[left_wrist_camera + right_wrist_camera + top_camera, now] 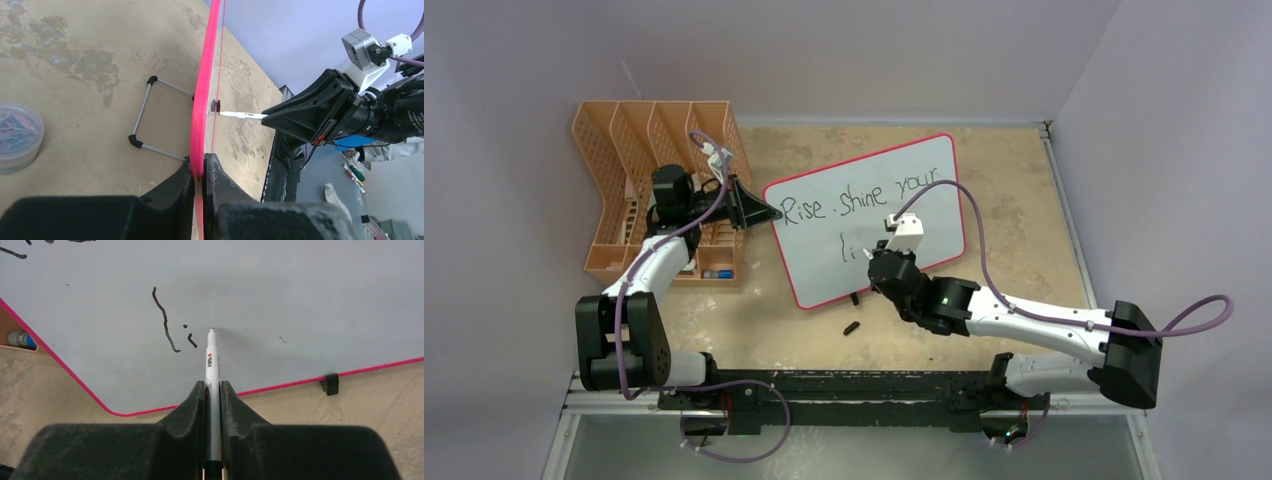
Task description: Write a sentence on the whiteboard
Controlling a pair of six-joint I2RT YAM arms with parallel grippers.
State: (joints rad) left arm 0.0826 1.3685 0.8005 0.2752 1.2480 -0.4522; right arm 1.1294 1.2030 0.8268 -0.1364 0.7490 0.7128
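At the far left stands an orange mesh rack [639, 190], its contents too small to name. Just right of it the left gripper [200, 172] is clamped fast on the left edge of the whiteboard [814, 260], which stands tilted on its feet in the middle of the table. The left wrist view shows the board only edge-on, so none of the writing can be read there. On the board's face the sentence [854, 200] is partly done: the top line reads "Rise . shine your", while the second line holds only a tall stroke and a short dotted one, likely the first letters of a word with the rest left to write. Further right, the right gripper [213, 390] is closed tight on a white marker [212, 365], whose tip sits just right of the dotted stroke. Whether the tip touches the surface cannot be told. From above, the right wrist covers the space where the line would continue. A small dark piece [852, 327] lies on the table below the board, perhaps the marker's cap.
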